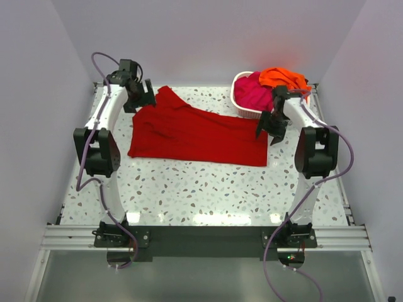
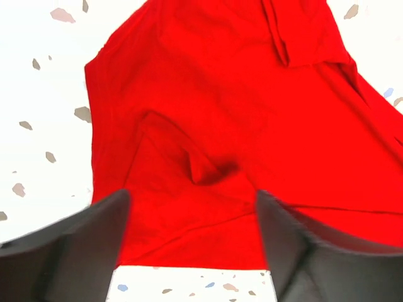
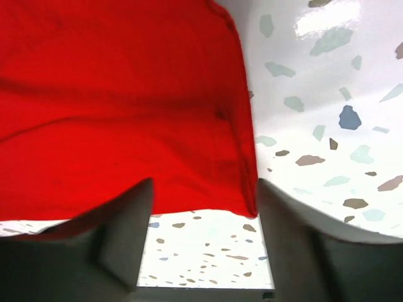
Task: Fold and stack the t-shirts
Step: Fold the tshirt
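The deep red t-shirt (image 1: 195, 133) lies spread across the middle of the table, wrinkled at its far left end. My left gripper (image 1: 142, 97) hovers open over that far left end; the left wrist view shows red cloth (image 2: 208, 119) below spread fingers (image 2: 94, 245), nothing between them. My right gripper (image 1: 269, 129) is open at the shirt's right edge (image 3: 245, 157), its fingers (image 3: 296, 233) apart on either side of that edge. The magenta-pink t-shirt (image 1: 252, 94) and the bright orange t-shirt (image 1: 284, 78) are heaped in the basket.
The white slatted basket (image 1: 240, 108) stands at the back right corner, close behind my right arm. Speckled tabletop (image 1: 208, 189) stretches in front of the red shirt to the near rail (image 1: 201, 236).
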Action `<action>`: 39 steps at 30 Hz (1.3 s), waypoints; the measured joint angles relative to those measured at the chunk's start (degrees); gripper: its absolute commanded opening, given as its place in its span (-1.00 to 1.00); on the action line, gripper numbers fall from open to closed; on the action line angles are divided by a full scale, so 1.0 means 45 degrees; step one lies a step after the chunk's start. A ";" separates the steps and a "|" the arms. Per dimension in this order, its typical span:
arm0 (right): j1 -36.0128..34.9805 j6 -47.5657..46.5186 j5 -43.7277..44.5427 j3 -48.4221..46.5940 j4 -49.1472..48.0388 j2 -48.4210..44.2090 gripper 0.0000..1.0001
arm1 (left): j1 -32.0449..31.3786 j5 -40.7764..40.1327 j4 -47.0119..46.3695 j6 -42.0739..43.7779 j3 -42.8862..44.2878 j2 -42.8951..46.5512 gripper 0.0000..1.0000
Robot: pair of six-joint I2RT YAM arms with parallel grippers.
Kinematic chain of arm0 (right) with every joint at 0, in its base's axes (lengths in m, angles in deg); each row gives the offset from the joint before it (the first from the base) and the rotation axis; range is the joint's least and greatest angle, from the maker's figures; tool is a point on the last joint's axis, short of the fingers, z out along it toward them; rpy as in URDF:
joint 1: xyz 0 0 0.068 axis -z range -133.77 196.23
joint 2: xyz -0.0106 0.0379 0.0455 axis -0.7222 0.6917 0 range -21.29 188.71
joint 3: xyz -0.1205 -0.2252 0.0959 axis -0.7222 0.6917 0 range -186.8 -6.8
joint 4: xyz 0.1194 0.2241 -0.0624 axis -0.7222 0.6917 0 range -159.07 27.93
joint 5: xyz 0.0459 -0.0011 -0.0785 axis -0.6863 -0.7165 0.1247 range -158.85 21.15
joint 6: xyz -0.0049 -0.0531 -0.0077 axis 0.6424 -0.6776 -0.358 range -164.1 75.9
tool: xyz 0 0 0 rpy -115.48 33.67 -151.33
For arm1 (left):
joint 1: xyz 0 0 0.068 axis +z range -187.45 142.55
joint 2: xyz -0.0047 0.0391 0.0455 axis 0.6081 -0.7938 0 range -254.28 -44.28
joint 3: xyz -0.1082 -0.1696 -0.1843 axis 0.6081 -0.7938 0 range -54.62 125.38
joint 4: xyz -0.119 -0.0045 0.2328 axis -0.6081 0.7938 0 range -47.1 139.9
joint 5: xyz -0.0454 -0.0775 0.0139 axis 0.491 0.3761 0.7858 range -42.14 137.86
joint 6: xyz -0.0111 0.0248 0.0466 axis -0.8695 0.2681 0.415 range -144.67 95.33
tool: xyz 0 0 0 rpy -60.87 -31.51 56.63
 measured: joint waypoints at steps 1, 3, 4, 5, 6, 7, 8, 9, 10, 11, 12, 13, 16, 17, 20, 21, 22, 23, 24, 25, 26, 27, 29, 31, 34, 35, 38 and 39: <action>0.0058 -0.0029 0.0019 -0.0010 -0.0034 0.0000 0.57 | 0.0024 0.0005 -0.0068 0.0078 -0.0010 0.0019 0.84; 0.0151 -0.0087 0.0087 0.0005 -0.0044 0.0000 0.61 | 0.0112 0.0039 -0.0311 0.0131 -0.0253 0.0165 0.92; 0.0175 -0.0126 0.0117 0.0126 -0.0155 -0.0058 0.62 | 0.0189 0.0053 -0.0617 0.0165 -0.0719 0.0423 0.93; 0.0199 -0.0136 0.0146 0.0325 -0.0272 -0.0141 0.62 | 0.0301 0.0073 -0.0743 0.0175 -0.1258 0.0763 0.93; 0.0228 -0.0146 0.0175 0.0636 -0.0340 -0.0282 0.62 | 0.0423 0.0078 -0.0918 0.0180 -0.1957 0.1175 0.93; 0.0253 -0.0151 0.0194 0.1025 -0.0423 -0.0452 0.62 | 0.0612 0.0068 -0.1103 0.0189 -0.2730 0.1647 0.93; 0.0257 -0.0151 0.0185 0.1511 -0.0554 -0.0656 0.62 | 0.0840 0.0097 -0.1248 0.0209 -0.3565 0.2161 0.93; 0.0257 -0.0146 0.0165 0.1991 -0.0578 -0.0865 0.61 | 0.1025 0.0102 -0.1282 0.0209 -0.4099 0.2492 0.92; 0.0257 -0.0141 0.0112 0.2467 -0.0641 -0.1064 0.61 | 0.1263 0.0097 -0.1438 0.0219 -0.4760 0.2880 0.91; 0.0253 -0.0141 0.0039 0.2900 -0.0690 -0.1239 0.61 | 0.1506 0.0087 -0.1477 0.0219 -0.5294 0.3181 0.90; 0.0253 -0.0131 -0.0102 0.3279 -0.0748 -0.1379 0.60 | 0.1715 0.0044 -0.1535 0.0223 -0.5756 0.3405 0.86; 0.0253 -0.0121 -0.0189 0.3623 -0.0884 -0.1491 0.59 | 0.1880 -0.0005 -0.1647 0.0223 -0.6193 0.3594 0.83; 0.0243 -0.0078 -0.0486 0.4299 -0.1161 -0.1656 0.59 | 0.2050 -0.0053 -0.1894 0.0238 -0.7218 0.3910 0.74; 0.0243 -0.0063 -0.0529 0.4493 -0.1297 -0.1700 0.59 | 0.2035 -0.0049 -0.1953 0.0257 -0.7495 0.3949 0.70; 0.0243 -0.0049 -0.0646 0.4809 -0.1535 -0.1763 0.59 | 0.2001 -0.0044 -0.2084 0.0350 -0.8097 0.3968 0.52; 0.0243 -0.0044 -0.0714 0.4891 -0.1613 -0.1802 0.59 | 0.2001 -0.0049 -0.2084 0.0432 -0.8233 0.3973 0.46; 0.0243 -0.0039 -0.0767 0.4993 -0.1710 -0.1865 0.59 | 0.2001 -0.0049 -0.2132 0.0476 -0.8364 0.4007 0.44; 0.0243 -0.0039 -0.0801 0.5115 -0.1802 -0.1957 0.59 | 0.2001 -0.0049 -0.2195 0.0549 -0.8500 0.4070 0.42; 0.0243 -0.0034 -0.0811 0.5197 -0.1831 -0.2040 0.59 | 0.2001 -0.0049 -0.2268 0.0573 -0.8655 0.4182 0.41; 0.0243 -0.0039 -0.0826 0.5304 -0.1889 -0.2132 0.59 | 0.2001 -0.0044 -0.2375 0.0607 -0.8816 0.4318 0.40; 0.0243 -0.0034 -0.0831 0.5382 -0.1919 -0.2210 0.59 | 0.2001 -0.0044 -0.2458 0.0661 -0.9020 0.4517 0.34; 0.0243 -0.0039 -0.0835 0.5450 -0.1953 -0.2278 0.59 | 0.2001 -0.0024 -0.2550 0.0724 -0.9248 0.4755 0.31; 0.0243 -0.0039 -0.0845 0.5542 -0.2021 -0.2361 0.59 | 0.2001 0.0034 -0.2657 0.0869 -0.9612 0.5158 0.26; 0.0243 -0.0039 -0.0845 0.5561 -0.2074 -0.2365 0.59 | 0.2001 0.0107 -0.2720 0.1010 -0.9845 0.5353 0.25; 0.0243 -0.0039 -0.0845 0.5576 -0.2113 -0.2370 0.59 | 0.2001 0.0189 -0.2939 0.1243 -1.0234 0.5435 0.21; 0.0243 -0.0039 -0.0850 0.5576 -0.2132 -0.2375 0.59 | 0.2001 0.0199 -0.2963 0.1316 -1.0350 0.5435 0.19; 0.0243 -0.0039 -0.0855 0.5586 -0.2200 -0.2375 0.58 | 0.2001 0.0204 -0.3016 0.1564 -1.0584 0.5435 0.16; 0.0243 -0.0039 -0.0855 0.5591 -0.2205 -0.2375 0.58 | 0.2001 0.0204 -0.3021 0.1598 -1.0593 0.5430 0.16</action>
